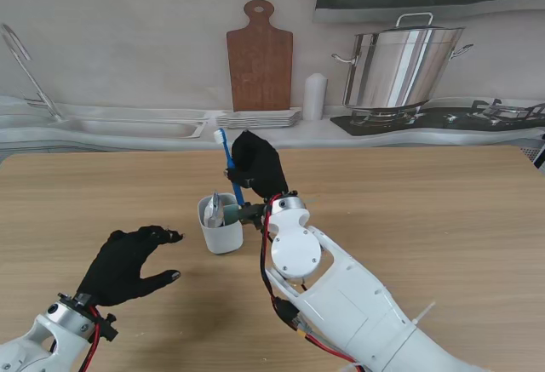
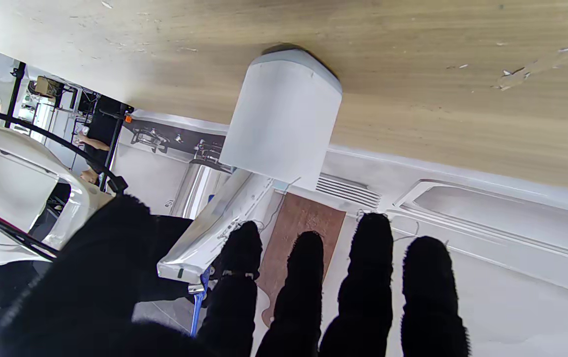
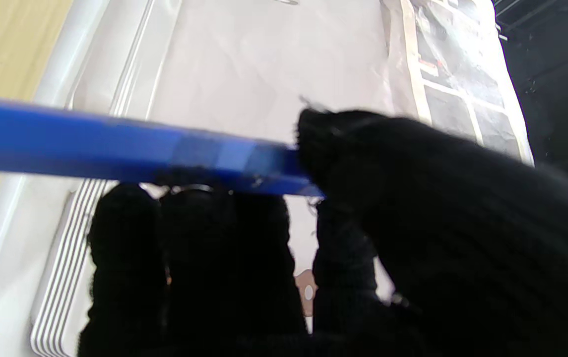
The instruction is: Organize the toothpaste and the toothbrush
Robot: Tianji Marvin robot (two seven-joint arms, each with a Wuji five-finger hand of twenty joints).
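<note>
A white cup (image 1: pixel 221 227) stands on the wooden table (image 1: pixel 426 210), with a silver toothpaste tube (image 1: pixel 215 209) leaning inside it. My right hand (image 1: pixel 260 168) is shut on a blue toothbrush (image 1: pixel 230 168), which stands nearly upright with its lower end at the cup's mouth and its white head at the top. In the right wrist view the blue handle (image 3: pixel 115 153) crosses between thumb and fingers. My left hand (image 1: pixel 128 266) is held open above the table to the left of the cup, holding nothing. The left wrist view shows the cup (image 2: pixel 284 119) and the tube (image 2: pixel 214 228) just beyond the fingertips (image 2: pixel 370 243).
A counter runs behind the table with a sink (image 1: pixel 128 125), a wooden cutting board (image 1: pixel 260 65), stacked white plates (image 1: pixel 260 118), a white bottle (image 1: pixel 316 95) and a steel pot (image 1: pixel 404 65) on a stove (image 1: pixel 443 119).
</note>
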